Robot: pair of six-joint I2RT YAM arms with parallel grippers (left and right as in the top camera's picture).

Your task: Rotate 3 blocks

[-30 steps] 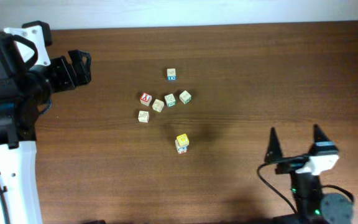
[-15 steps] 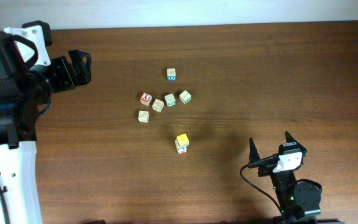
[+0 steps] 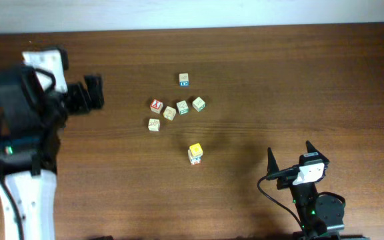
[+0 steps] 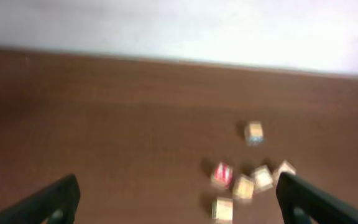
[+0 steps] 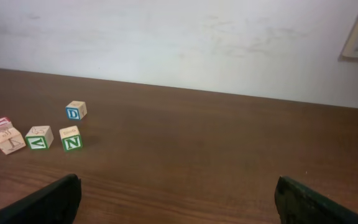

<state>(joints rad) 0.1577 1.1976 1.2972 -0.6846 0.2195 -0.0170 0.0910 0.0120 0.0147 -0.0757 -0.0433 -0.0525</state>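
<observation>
A yellow-topped block (image 3: 195,153) sits alone near the table's middle. Behind it is a loose cluster: a red-faced cube (image 3: 156,105), a pale block (image 3: 170,113), two green-lettered blocks (image 3: 183,107) (image 3: 199,103) and another pale block (image 3: 154,125). A blue-marked cube (image 3: 183,80) lies farther back. My left gripper (image 3: 97,93) hangs open well to the left of the cluster, which looks blurred in the left wrist view, red cube (image 4: 222,175) included. My right gripper (image 3: 289,149) stands open at the front right, holding nothing. The right wrist view shows the N block (image 5: 71,138) and V block (image 5: 39,137) far to the left.
A white wall (image 5: 179,43) runs along the table's far edge. The left arm's white link shows at the front left and the right arm at the front right. Bare wood (image 3: 299,80) stretches to the right of the cubes.
The right arm drew back and to the left toward the front edge, then held still. The left arm has just come down a little. No block moved.
</observation>
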